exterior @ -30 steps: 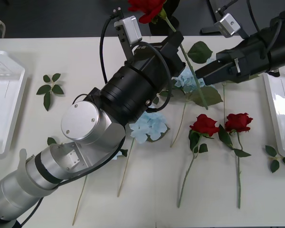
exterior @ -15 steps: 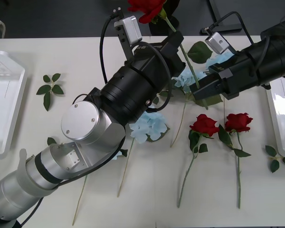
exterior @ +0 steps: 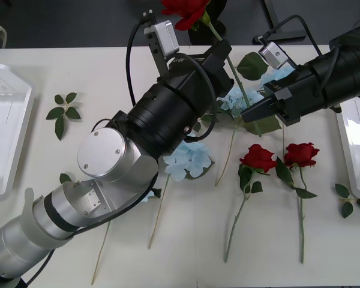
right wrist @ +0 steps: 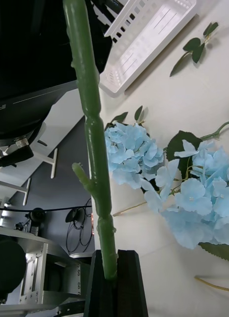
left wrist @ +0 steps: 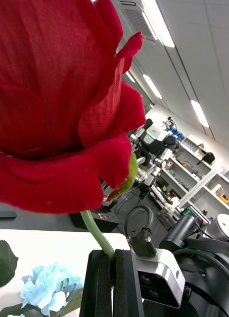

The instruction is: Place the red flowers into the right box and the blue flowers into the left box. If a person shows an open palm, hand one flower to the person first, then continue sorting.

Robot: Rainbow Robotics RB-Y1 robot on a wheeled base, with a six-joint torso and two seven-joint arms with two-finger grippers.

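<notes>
A red rose (exterior: 185, 11) is held up over the table's far edge, its bloom (left wrist: 60, 99) close to the left wrist camera. My left gripper (exterior: 223, 51) is shut on the stem just below the bloom, with its black fingers (left wrist: 102, 282) pinching the stem. My right gripper (exterior: 247, 113) is shut on the same stem (right wrist: 92, 133) lower down. Two more red roses (exterior: 258, 158) (exterior: 300, 154) lie on the table to the right. Blue hydrangeas (exterior: 189, 161) (exterior: 237, 99) lie under the arms. The left box (exterior: 3, 132) and the right box (exterior: 354, 138) stand at the table's ends.
Loose green leaves lie near the left box (exterior: 64, 111) and near the right box (exterior: 351, 206). A large leaf (exterior: 252, 65) lies on the table by the hydrangeas. Bare hydrangea stems (exterior: 159, 216) reach toward the table's front edge. Dark floor lies beyond the far edge.
My right arm has swung left and down to the held rose's stem, and its fingers have closed on it. The left arm and the rose have stayed where they were.
</notes>
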